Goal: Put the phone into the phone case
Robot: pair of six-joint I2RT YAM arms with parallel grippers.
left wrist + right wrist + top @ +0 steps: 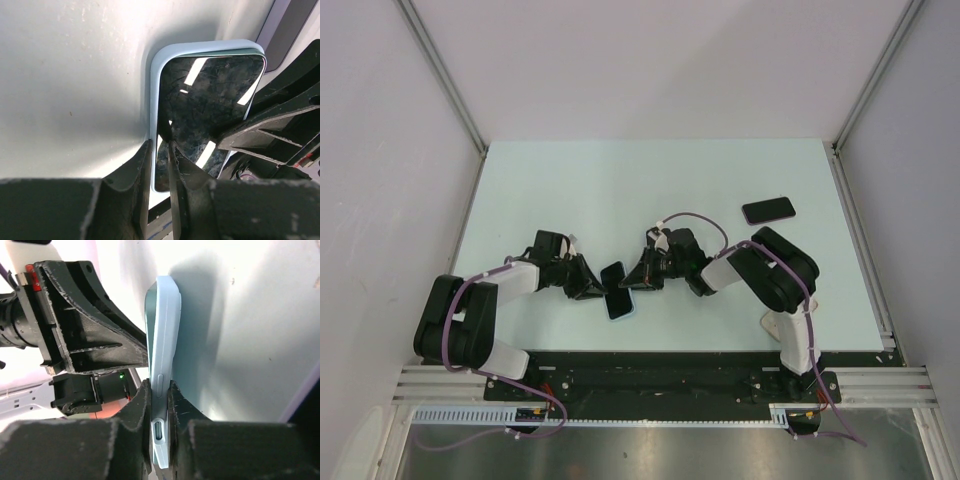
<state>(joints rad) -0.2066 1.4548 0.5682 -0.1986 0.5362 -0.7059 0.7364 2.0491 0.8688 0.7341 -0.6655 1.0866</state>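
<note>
Here, phone case (166,350) edge-on in the pinch of the right gripper (159,390)

Left arm (460,320) and right arm (780,272) are showing black joints with white links; purple cables (695,213) are running along both; the black fingers (125,200) are looking scuffed.

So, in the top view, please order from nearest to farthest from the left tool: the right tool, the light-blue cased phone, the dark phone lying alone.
1. Cased phone: pinched in the left tool, front centre.
2. Right tool: just right of it, gripping the same phone.
3. Lone dark phone: far right, toward the back.
</note>
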